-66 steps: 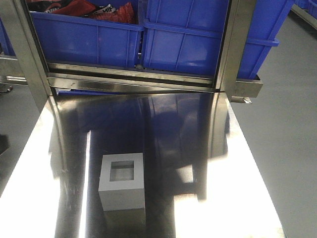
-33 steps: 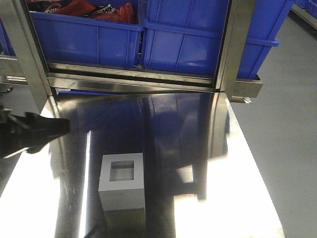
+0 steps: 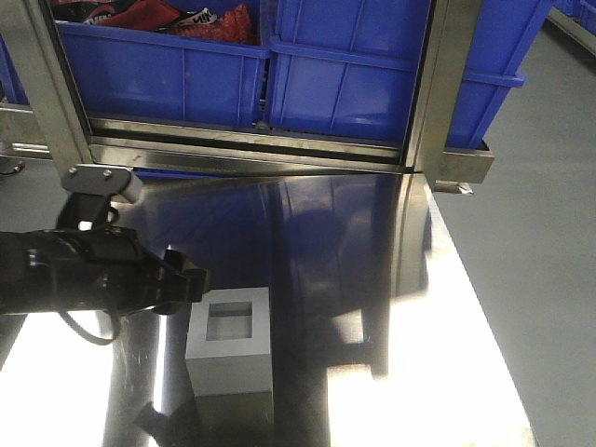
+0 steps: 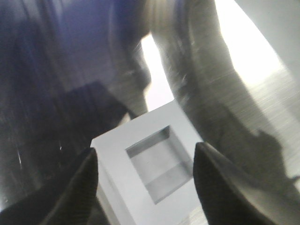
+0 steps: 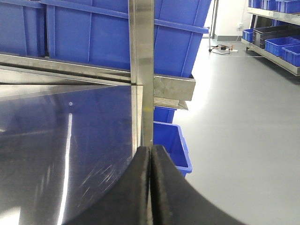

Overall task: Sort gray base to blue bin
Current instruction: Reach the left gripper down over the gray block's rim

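Step in hand, my judgement: lining up on the base (image 3: 231, 340) for the grasp; it is not yet held. The base stands on the surface (image 3: 447, 372) at 7 o'clock in the front view, recess facing up.

Left tool (image 3: 191, 279) is at the base's 10 o'clock. Its fingers (image 4: 86, 183) are apart and straddle the block in the wrist view, with no contact that I can see.

To do it well:
- centre the block between the fingers
- square them to two flat opposite walls
- go low on the sides, then close
- mind the slick steel: a skewed pinch could twist the block

Right tool (image 5: 150, 157) is pressed together on nothing, near the surface's 3 o'clock edge.

Bins at 12 o'clock on the rack: left bin (image 3: 158, 79) holds red-and-black items; right bin (image 3: 354, 74) contents hidden
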Tool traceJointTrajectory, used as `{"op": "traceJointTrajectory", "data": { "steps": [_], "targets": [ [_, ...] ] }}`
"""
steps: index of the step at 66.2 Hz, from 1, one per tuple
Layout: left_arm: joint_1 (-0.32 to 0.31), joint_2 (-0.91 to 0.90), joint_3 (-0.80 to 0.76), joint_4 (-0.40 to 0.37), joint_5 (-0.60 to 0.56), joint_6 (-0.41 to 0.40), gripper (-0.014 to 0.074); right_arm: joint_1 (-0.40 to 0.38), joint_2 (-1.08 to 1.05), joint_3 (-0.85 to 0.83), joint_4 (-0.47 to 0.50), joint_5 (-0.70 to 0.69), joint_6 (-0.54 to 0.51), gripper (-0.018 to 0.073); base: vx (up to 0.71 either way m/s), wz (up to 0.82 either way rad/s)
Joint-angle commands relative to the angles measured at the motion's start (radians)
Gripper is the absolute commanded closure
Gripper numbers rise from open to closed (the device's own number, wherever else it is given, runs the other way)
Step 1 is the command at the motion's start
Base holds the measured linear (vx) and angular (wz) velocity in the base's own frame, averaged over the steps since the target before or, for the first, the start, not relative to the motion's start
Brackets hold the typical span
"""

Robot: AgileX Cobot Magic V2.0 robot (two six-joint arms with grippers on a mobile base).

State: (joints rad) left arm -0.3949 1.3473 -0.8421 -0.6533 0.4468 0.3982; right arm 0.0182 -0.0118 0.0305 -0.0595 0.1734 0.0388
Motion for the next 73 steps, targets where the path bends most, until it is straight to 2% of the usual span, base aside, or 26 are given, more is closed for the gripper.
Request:
{"op": "traceJointTrajectory", "data": {
  "steps": [1, 9, 24, 28, 45, 59, 73],
  "targets": [
    [-0.032, 0.014, -0.059, 0.063, -0.043, -0.096, 0.0163, -0.005, -0.011, 0.014, -0.006, -0.075, -0.005, 0.0568, 0.0, 0.0],
    [-0.067, 0.062, -0.097, 0.18, -0.041, -0.215, 0.0163, -0.005, -0.011, 0.014, -0.006, -0.075, -0.005, 0.0568, 0.0, 0.0],
    [-0.07, 0.103, -0.114, 0.461, -0.002, -0.5, 0.0163, -0.005, -0.011, 0.014, -0.006, -0.075, -0.005, 0.0568, 0.0, 0.0],
    [-0.07, 0.103, -0.114, 0.502, 0.008, -0.56, 0.0163, -0.005, -0.011, 0.014, -0.006, -0.075, -0.005, 0.0568, 0.0, 0.0],
    [-0.098, 0.111, -0.114, 0.509, 0.025, -0.578, 0.0163, -0.005, -0.011, 0.014, -0.006, -0.075, -0.005, 0.0568, 0.0, 0.0],
    [-0.098, 0.152, -0.114, 0.507, 0.037, -0.619, 0.0163, -0.005, -0.011, 0.014, -0.006, -0.075, -0.005, 0.0568, 0.0, 0.0],
    [-0.098, 0.177, -0.115, 0.481, 0.027, -0.619, 0.0163, -0.005, -0.011, 0.014, -0.006, -0.075, -0.005, 0.0568, 0.0, 0.0]
  ]
}}
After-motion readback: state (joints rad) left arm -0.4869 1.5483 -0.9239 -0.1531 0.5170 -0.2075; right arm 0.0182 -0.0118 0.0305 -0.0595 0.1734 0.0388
